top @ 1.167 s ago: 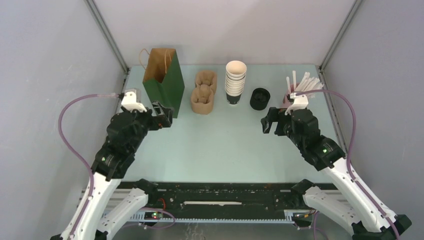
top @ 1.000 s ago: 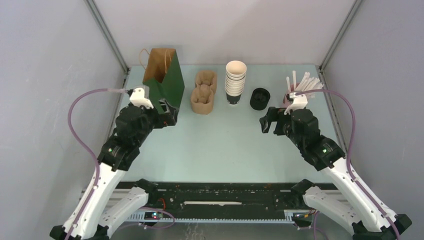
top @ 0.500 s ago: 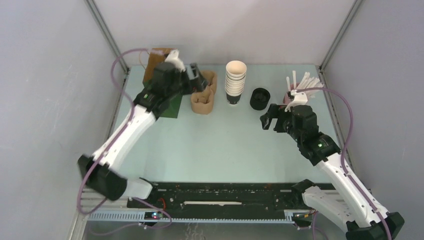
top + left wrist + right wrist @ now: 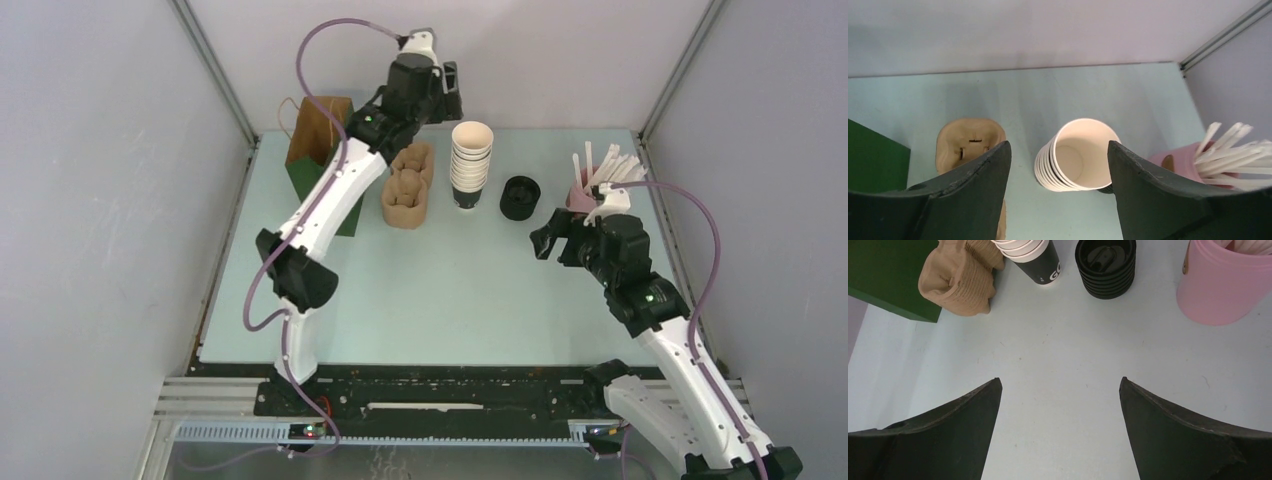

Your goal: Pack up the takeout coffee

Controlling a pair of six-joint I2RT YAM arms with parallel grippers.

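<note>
No lidded takeout coffee shows in any view. My left gripper [image 4: 452, 98] hangs high at the back of the table, just left of and above the tall stack of white-rimmed cups [image 4: 471, 165]. In the left wrist view the left gripper [image 4: 1058, 143] is open, and the cup stack [image 4: 1078, 162] lies below, between the fingers and apart from them. My right gripper [image 4: 541, 240] hovers open over bare table at the right; the right wrist view shows nothing between the open jaws of that gripper [image 4: 1060, 379]. A squat stack of black lids [image 4: 519, 197] [image 4: 1105, 267] stands beyond it.
A tall green paper bag [image 4: 325, 150] [image 4: 888, 275] stands open at the back left. Brown pulp cup carriers [image 4: 407, 185] [image 4: 968, 145] sit between the bag and the cups. A pink holder of white stirrers [image 4: 590, 185] [image 4: 1220, 282] stands at the back right, near the wall.
My left arm has swung up and back from the front of the green bag to above the cup stack, its jaws narrowing a little. The right gripper has shifted slightly.
</note>
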